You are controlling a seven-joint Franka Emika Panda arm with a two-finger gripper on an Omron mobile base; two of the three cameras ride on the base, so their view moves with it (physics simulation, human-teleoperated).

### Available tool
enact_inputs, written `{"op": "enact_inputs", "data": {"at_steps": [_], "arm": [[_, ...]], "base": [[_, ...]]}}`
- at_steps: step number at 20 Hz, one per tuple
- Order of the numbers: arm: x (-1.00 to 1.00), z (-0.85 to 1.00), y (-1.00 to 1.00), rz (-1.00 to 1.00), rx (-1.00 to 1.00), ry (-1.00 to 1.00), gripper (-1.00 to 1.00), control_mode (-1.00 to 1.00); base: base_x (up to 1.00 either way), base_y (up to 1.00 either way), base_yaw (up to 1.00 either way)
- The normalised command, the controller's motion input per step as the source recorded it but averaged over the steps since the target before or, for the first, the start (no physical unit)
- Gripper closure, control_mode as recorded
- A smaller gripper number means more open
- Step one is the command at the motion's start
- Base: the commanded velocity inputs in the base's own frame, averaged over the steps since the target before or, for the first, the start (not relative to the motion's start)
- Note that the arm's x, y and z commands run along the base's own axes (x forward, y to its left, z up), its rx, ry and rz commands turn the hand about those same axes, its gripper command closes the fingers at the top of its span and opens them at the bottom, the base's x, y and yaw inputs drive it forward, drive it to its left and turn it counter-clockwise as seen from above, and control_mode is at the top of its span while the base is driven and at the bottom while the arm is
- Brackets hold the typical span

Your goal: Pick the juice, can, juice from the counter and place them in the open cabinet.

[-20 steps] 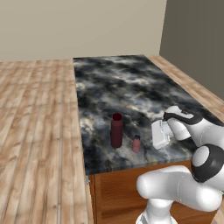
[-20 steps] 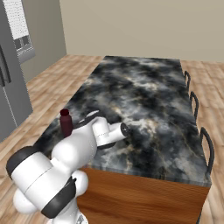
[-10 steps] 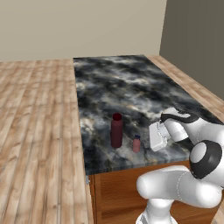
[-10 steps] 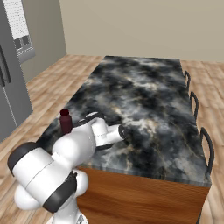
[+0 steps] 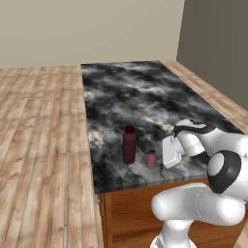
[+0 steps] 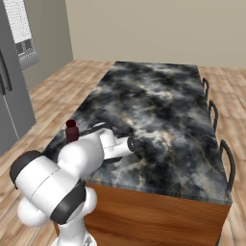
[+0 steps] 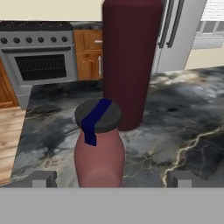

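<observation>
The jaws (image 7: pixel 111 178) stood wide apart on either side of a small pink juice bottle (image 5: pixel 151 159) near the table's (image 5: pixel 131 97) front edge, a taller maroon bottle (image 5: pixel 129 144) just beside it

I am seeing two drinks standing on one marbled counter (image 5: pixel 131 97) — one tall dark maroon bottle (image 5: pixel 129 144) and one small pink bottle (image 5: pixel 151 159) with a dark cap — plus one oven (image 7: pixel 39 65).
</observation>
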Motion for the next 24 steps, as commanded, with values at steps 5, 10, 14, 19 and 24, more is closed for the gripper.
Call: {"op": "enact_inputs", "data": {"at_steps": [5, 10, 14, 19, 24], "arm": [[0.13, -0.14, 0.0, 0.0, 0.0, 0.0, -1.0, -1.0], [0.13, -0.12, -0.09, 0.0, 0.0, 0.0, -1.0, -1.0], [0.17, -0.1, -0.11, 0.0, 0.0, 0.0, -1.0, -1.0], [0.05, -0.1, -0.03, 0.0, 0.01, 0.0, -1.0, -1.0], [0.0, -0.06, 0.09, 0.0, 0.02, 0.0, -1.0, -1.0]], "base": [[0.0, 0.0, 0.0], [0.0, 0.0, 0.0], [0.0, 0.0, 0.0], [0.0, 0.0, 0.0], [0.0, 0.0, 0.0]]}}
